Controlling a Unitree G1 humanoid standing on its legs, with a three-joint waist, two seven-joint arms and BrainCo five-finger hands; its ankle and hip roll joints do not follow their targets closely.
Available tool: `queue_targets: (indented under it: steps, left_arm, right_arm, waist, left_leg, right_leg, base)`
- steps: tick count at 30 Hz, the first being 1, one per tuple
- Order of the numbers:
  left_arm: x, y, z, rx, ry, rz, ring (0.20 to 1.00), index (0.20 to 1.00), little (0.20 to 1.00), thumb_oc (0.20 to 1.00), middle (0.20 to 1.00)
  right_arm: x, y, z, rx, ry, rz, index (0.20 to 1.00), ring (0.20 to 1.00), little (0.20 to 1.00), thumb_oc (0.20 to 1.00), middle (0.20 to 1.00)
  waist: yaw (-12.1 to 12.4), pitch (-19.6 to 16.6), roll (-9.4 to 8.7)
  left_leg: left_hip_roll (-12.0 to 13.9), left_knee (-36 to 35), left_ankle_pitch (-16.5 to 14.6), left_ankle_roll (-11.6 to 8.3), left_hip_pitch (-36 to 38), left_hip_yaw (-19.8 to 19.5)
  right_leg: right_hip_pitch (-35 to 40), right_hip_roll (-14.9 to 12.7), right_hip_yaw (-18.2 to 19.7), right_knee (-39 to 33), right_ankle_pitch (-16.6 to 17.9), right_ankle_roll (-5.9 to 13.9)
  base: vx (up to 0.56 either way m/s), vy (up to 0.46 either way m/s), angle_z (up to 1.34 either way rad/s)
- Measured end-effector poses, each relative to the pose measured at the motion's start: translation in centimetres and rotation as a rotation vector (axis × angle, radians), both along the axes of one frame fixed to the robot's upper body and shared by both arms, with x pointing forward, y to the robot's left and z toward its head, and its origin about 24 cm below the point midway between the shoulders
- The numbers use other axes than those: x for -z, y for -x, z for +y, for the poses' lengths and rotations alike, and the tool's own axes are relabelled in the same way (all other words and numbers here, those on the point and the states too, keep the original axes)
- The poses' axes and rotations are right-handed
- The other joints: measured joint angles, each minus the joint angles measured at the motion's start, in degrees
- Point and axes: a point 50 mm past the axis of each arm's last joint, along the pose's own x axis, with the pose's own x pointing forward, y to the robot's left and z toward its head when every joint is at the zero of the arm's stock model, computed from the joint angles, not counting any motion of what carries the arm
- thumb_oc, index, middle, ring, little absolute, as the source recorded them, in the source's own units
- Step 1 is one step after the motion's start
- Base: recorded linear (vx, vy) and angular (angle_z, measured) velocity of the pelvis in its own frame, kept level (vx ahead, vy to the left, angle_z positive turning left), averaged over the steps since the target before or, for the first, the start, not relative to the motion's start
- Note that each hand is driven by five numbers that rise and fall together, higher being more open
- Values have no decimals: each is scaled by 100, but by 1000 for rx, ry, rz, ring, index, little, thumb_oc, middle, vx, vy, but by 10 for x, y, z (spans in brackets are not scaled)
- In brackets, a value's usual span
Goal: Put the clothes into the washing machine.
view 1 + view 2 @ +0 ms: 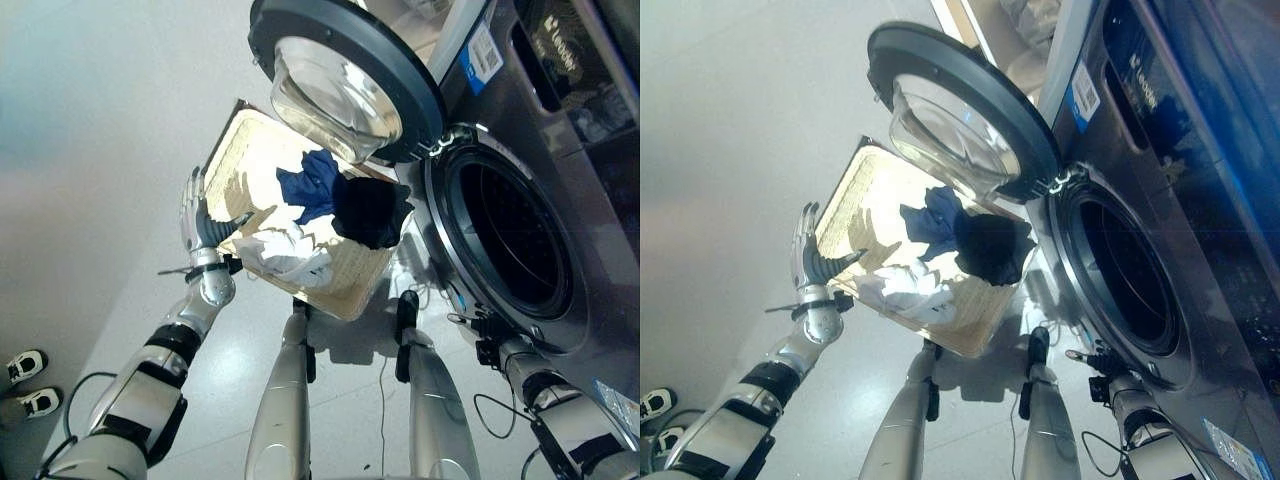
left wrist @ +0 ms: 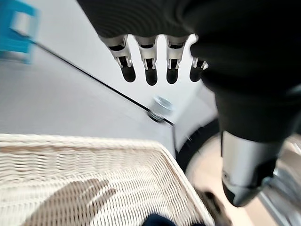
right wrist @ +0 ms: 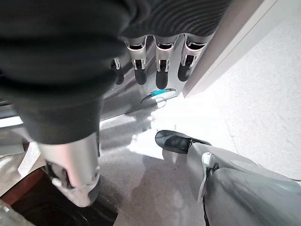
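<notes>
Grey washer (image 1: 560, 150) stands with its door (image 1: 345, 75) swung wide. Beside it sits the wicker basket (image 1: 235, 165), holding blue (image 1: 312, 187), black (image 1: 370, 212) and white clothes (image 1: 290, 255). My left hand (image 1: 195, 215) hovers open at the basket's edge; my right hand (image 3: 150, 66) hangs open by the washer's front.

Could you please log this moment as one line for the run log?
washer door: open | clothes: in basket | left robot hand: open by basket | right robot hand: open, empty

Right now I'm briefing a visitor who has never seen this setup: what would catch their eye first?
The washing machine stands with its round door swung wide open and a dark drum behind it. Beside it sits a wicker basket holding a blue garment, a black garment and a white garment. The left hand hovers open at the basket's edge.
</notes>
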Motion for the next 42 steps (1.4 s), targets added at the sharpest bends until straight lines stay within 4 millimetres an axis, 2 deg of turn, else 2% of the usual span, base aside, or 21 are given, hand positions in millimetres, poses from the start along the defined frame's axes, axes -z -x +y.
queue_targets:
  steps: [3, 6, 8, 10, 13, 17, 24, 34, 42]
  left_arm:
    - [-3, -2, -1, 44, -166, 28, 1000, 1000, 1000, 1000, 1000]
    - [-6, -7, -10, 91, -262, 51, 1000, 1000, 1000, 1000, 1000]
    - [-10, -10, -9, 103, -327, 72, 1000, 1000, 1000, 1000, 1000]
    - [-15, -14, -10, 109, -363, 91, 1000, 1000, 1000, 1000, 1000]
    - [-16, -17, -12, 121, -384, 115, 1000, 1000, 1000, 1000, 1000]
    - [-8, -18, -7, 117, -439, 209, 1000, 1000, 1000, 1000, 1000]
    - [3, -17, 14, 47, -460, 318, 1000, 1000, 1000, 1000, 1000]
    - [5, -17, 20, 29, -460, 339, 1000, 1000, 1000, 1000, 1000]
    - [16, -13, 30, -14, -460, 398, 1000, 1000, 1000, 1000, 1000]
  right_arm:
    - [-16, -12, -5, -4, 21, -52, 1000, 1000, 1000, 1000, 1000]
    - [-26, -15, -13, 0, 44, -74, 1000, 1000, 1000, 1000, 1000]
    - [-35, -22, -13, -4, 51, -101, 1000, 1000, 1000, 1000, 1000]
    - [-39, -25, -14, -3, 49, -116, 1000, 1000, 1000, 1000, 1000]
    - [-41, -27, -12, -8, 48, -127, 1000, 1000, 1000, 1000, 1000]
    - [-53, -36, -10, -17, 44, -171, 1000, 1000, 1000, 1000, 1000]
    - [-68, -48, -6, -37, 46, -214, 1000, 1000, 1000, 1000, 1000]
    - [-71, -50, -5, -45, 52, -221, 1000, 1000, 1000, 1000, 1000]
    - [-72, -51, -5, -53, 53, -231, 1000, 1000, 1000, 1000, 1000]
  waist:
    - [-116, 6, -11]
    - [-145, 18, -36]
    - [-253, 23, -46]
    - [-262, 28, -53]
    - [-259, 30, -57]
    - [-292, 30, -57]
    - [-386, 30, -63]
    - [-386, 31, -63]
    - [-387, 30, -64]
  left_leg:
    - [-2, 189, -45, -11, -395, -27]
    - [-8, 269, -46, -13, -626, -22]
    - [-11, 336, -43, -16, -807, -20]
    - [-11, 354, -21, -49, -926, -12]
    - [-11, 354, 14, -79, -1012, -17]
    - [-11, 423, 13, -80, -1224, -33]
    - [-13, 474, 1, -63, -1487, -65]
    - [-15, 492, 19, -91, -1610, -106]
    - [-12, 494, 8, -78, -1620, -114]
  right_leg:
    - [-467, -8, 27, 318, -72, -43]
    - [-745, 9, 99, 440, -60, -63]
    - [-927, 10, 120, 495, -54, -68]
    - [-1070, 15, 139, 566, -35, -101]
    - [-1179, 16, 141, 615, -39, -118]
    - [-1399, 16, 141, 711, -59, -134]
    - [-1678, 18, 139, 810, -73, -137]
    - [-1786, 23, 124, 854, -82, -164]
    - [-1808, 24, 120, 861, -104, -148]
  base:
    - [-3, 13, -1]
    - [-6, 31, -6]
    - [0, 0, 0]
    - [0, 0, 0]
    - [0, 0, 0]
    - [0, 0, 0]
    - [0, 0, 0]
    - [0, 0, 0]
    - [0, 0, 0]
